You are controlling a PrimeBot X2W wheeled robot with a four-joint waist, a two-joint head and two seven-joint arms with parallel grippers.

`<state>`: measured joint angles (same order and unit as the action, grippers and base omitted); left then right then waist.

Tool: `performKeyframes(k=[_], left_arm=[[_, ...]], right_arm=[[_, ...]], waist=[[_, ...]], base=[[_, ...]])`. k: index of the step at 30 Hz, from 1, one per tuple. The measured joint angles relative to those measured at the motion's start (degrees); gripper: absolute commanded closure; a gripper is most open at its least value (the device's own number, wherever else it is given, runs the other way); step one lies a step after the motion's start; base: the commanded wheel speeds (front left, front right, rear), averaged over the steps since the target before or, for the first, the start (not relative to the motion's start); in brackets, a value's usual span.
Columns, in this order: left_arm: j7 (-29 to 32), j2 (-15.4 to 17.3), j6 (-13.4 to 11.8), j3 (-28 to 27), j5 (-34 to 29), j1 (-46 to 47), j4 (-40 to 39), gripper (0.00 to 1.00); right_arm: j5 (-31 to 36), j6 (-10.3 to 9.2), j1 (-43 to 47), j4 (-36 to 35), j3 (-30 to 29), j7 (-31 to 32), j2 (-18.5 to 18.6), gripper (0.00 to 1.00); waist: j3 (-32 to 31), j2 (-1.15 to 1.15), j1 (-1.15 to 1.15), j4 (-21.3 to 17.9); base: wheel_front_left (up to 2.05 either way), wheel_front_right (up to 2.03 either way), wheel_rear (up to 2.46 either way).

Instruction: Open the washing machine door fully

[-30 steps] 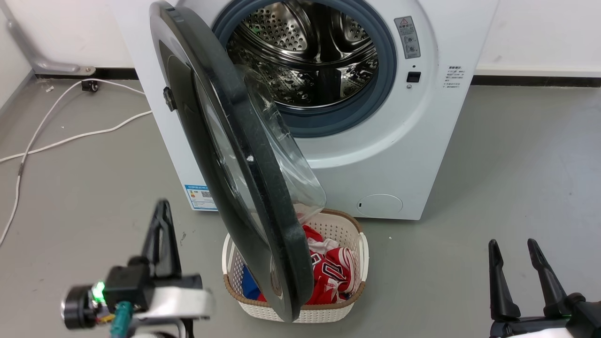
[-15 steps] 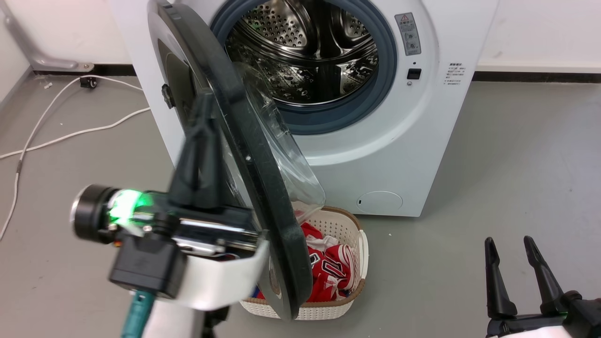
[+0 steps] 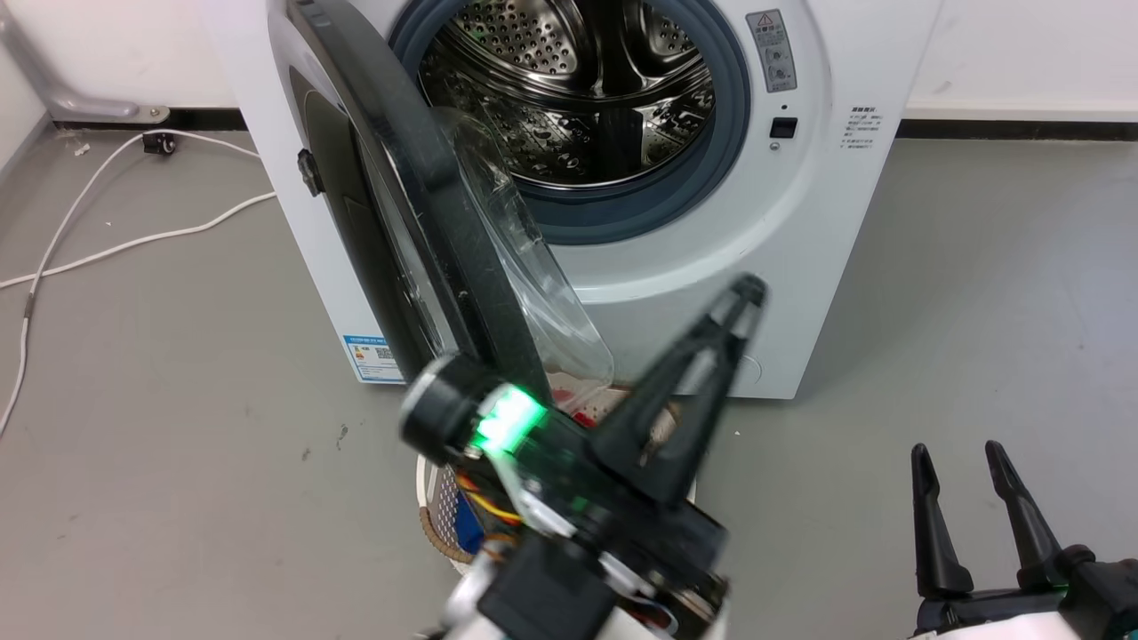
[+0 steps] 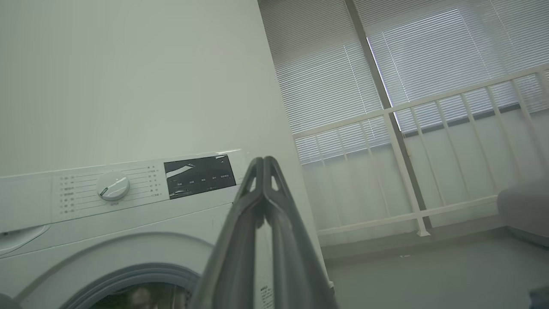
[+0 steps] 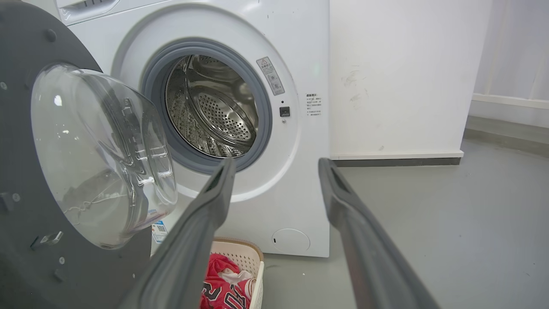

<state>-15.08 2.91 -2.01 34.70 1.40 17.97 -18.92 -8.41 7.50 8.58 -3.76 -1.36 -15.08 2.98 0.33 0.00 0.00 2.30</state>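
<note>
Door half open, edge-on to head cam, hinged left of the drum. Left gripper pinched closed on nothing, fingers pointing up right of the door. Right gripper spread, empty, low right.

Our left hand reaches across mid-frame, its two dark fingers pressed together, pointing toward one o'clock. Our right hand sits at five o'clock, fingers spread, pointing to twelve.
</note>
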Motion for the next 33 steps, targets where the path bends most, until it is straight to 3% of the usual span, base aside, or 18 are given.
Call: performKeyframes(k=[13,24,33], left_arm=[[0.00,0.00,2.02,10.96,1.20,-3.03,7.84,1.00],[0.01,0.68,2.54,11.46,1.90,-8.64,15.10,1.00],[0.01,0.91,2.36,8.21,3.02,-11.87,21.04,1.00]], right_arm=[[0.33,0.00,-0.40,0.12,0.18,0.00,-0.01,0.00],[0.38,0.00,-0.39,0.35,0.23,0.00,-0.01,0.00],[0.42,0.00,-0.43,0.85,0.48,0.00,-0.01,0.00]], waist=[[0.22,0.00,0.00,0.71],[0.58,0.00,0.00,1.57],[0.79,0.00,0.00,1.41]], base=[[0.00,0.00,0.00],[0.00,0.00,0.00],[0.00,0.00,0.00]])
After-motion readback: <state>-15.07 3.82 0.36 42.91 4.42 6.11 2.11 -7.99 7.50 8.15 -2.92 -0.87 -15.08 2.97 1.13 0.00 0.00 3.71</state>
